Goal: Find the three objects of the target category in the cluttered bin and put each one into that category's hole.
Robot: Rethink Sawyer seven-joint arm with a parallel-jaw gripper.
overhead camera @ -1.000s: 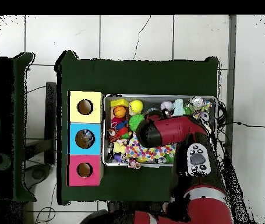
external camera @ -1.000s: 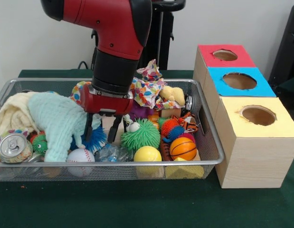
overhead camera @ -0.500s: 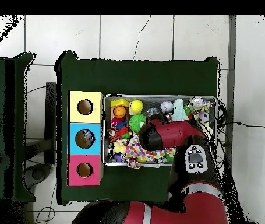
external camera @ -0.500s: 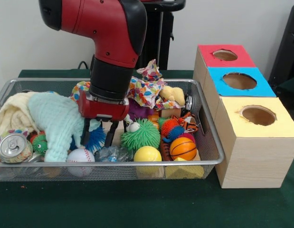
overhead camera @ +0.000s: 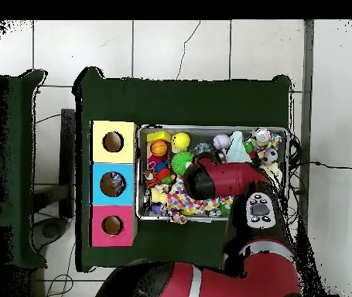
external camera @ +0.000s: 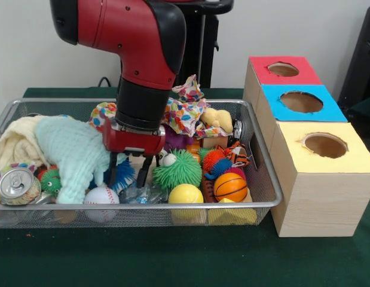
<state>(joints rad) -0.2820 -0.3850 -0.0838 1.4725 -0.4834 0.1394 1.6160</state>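
Two fingers: the gripper point(external camera: 130, 172) hangs with its jaws apart, a clear gap between the dark fingers point(external camera: 113, 173), nothing held.
Finger tips: down among the toys in the front view, just above a crumpled clear bottle point(external camera: 140, 193); whether they touch it, I cannot tell.
Bottle: lies at the bin's front edge, between the baseball point(external camera: 101, 197) at its 9 o'clock and the yellow ball point(external camera: 185, 195) at its 3 o'clock.
Other bottles: none that I can make out in either view.
Bin: the wire mesh bin point(external camera: 265, 179) sits on the green table point(external camera: 173, 257), packed full.
Around the gripper: blue spiky ball point(external camera: 123, 173) right behind the fingers, green spiky ball point(external camera: 177, 170) at 3 o'clock, mint knit cloth point(external camera: 71, 152) at 9 o'clock.
Far corner: silver soda can point(external camera: 16, 183) at the bin's 9 o'clock end, well apart from the gripper.
Hole: the blue-surround hole point(external camera: 301, 101) is in the middle of the wooden box point(external camera: 316, 197), at 3 o'clock from the bin.
Overhead: the red arm point(overhead camera: 225, 176) covers the bin's middle; the blue hole point(overhead camera: 112, 184) is at 9 o'clock from the bin.
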